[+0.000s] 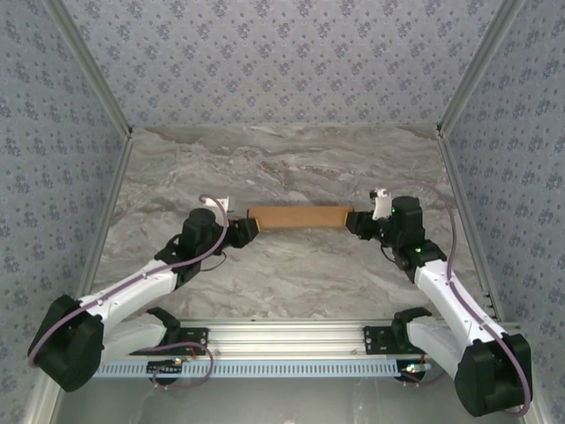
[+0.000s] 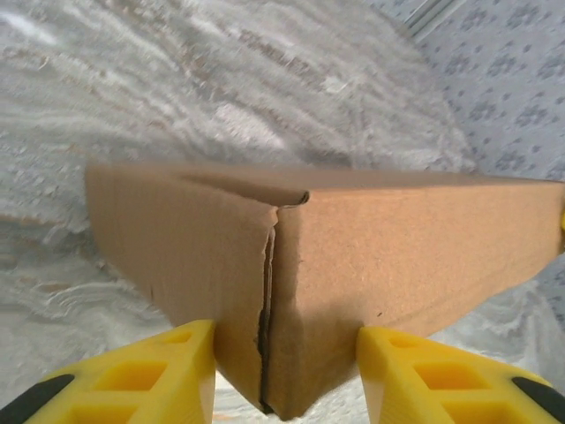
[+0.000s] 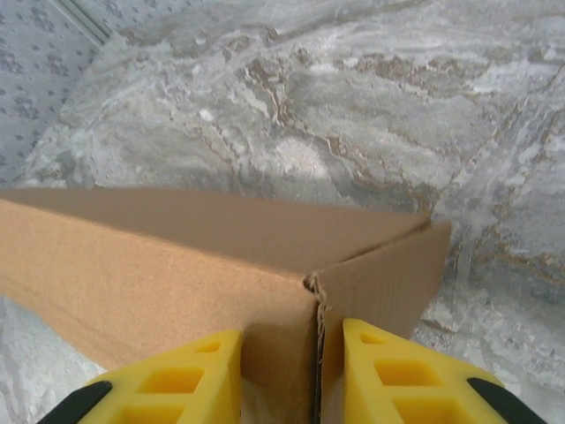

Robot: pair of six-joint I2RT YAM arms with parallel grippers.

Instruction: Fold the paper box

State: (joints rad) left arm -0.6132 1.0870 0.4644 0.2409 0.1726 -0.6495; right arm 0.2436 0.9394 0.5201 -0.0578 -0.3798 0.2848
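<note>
Brown cardboard, plain as it gets: the box (image 1: pixel 296 216) is around the middle of the marble-look table (image 1: pixel 291 291), folded up into a long, shallow shape by the look of it, with an arm on each end. Its long axis runs left-right across the table, so each arm gets one short end. The left gripper (image 1: pixel 245 228) is on the left end and the right gripper (image 1: pixel 353 221) on the right end. Neither is really nearer, they're pretty much mirrored. On the left wrist cam the yellow fingers (image 2: pixel 168 362) sit either side of an end corner with a slightly ragged seam (image 2: pixel 267 291) and look pressed onto the card, so I'd call that one clamped on the box. Same deal on the right wrist cam: its fingers (image 3: pixel 388 362) straddle the corner where an end flap (image 3: pixel 388 265) meets the side wall, closed on the card. That flap pokes out a bit past the wall instead of sitting flush. My guess is the next move is about seating those ends, and since both arms grip along the same axis, they'd have to move together or the box twists. Can't tell if it's resting on the table or lifted a touch. No logo, label or writing anywhere that I can see.
</note>
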